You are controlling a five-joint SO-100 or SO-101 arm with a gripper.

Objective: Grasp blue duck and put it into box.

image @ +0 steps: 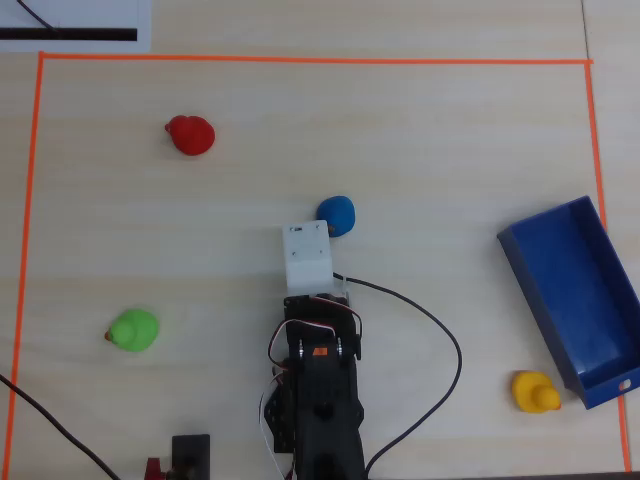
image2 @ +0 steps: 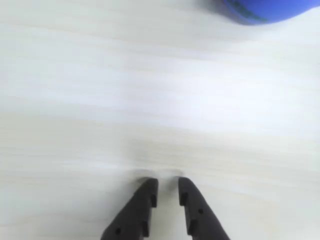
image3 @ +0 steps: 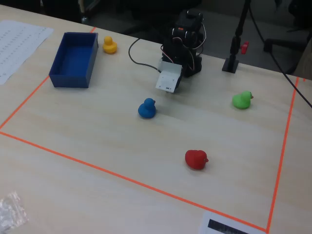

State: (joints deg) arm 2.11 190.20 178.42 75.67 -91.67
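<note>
In the overhead view, going from left to right, the green duck [image: 133,331] sits low on the left of the tabletop [image: 450,150], and the red duck [image: 190,135] is higher up, well apart from it. Both lie inside the orange tape line [image: 300,60] that frames the work area. In the middle, the black arm [image: 320,400] reaches up from the bottom edge, and its white camera housing [image: 307,258] is just beside the blue duck [image: 337,215], which stands on the wood at the upper right corner of that housing. A black cable [image: 440,340] loops to the right of the arm. Further right, the yellow duck [image: 535,391] rests near the lower end of the box [image: 545,300], just outside its wall. The box is tilted, lies at the right side, and nothing is inside it.

In the wrist view, the claw [image2: 168,189] enters from the bottom edge; its two dark fingers stand close together with only a narrow gap, and they hold nothing. The blue duck [image2: 265,11] shows only as a blurred blue shape at the top right edge, well apart from the fingertips.

In the fixed view, the blue duck [image3: 146,108] stands alone, near the white housing.
</note>
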